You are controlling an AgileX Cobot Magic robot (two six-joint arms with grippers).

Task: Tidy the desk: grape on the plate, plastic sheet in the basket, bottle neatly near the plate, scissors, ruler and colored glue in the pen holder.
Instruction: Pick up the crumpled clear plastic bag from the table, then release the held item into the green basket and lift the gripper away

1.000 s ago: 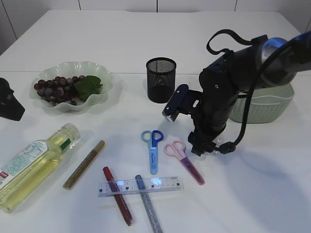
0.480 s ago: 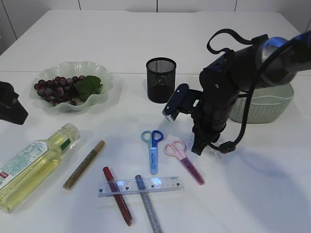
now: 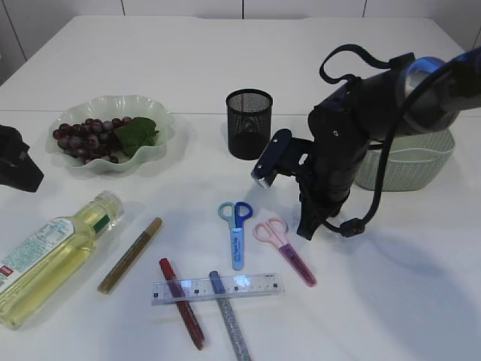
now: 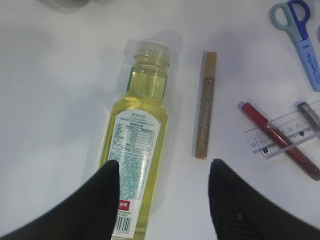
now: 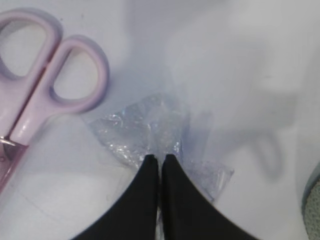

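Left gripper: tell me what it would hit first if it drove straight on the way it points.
Most likely the bottle. The left gripper stands open above the table, and its left finger already overlaps the bottle's label, while the gold glitter glue lies farther ahead. Height above the bottle is unclear.

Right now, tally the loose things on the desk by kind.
Scissors: 2 (blue, pink)
Glue sticks: 3 (gold, red, silver)
Ruler: 1
Bottle: 1
Plastic sheet: 1
Total: 8
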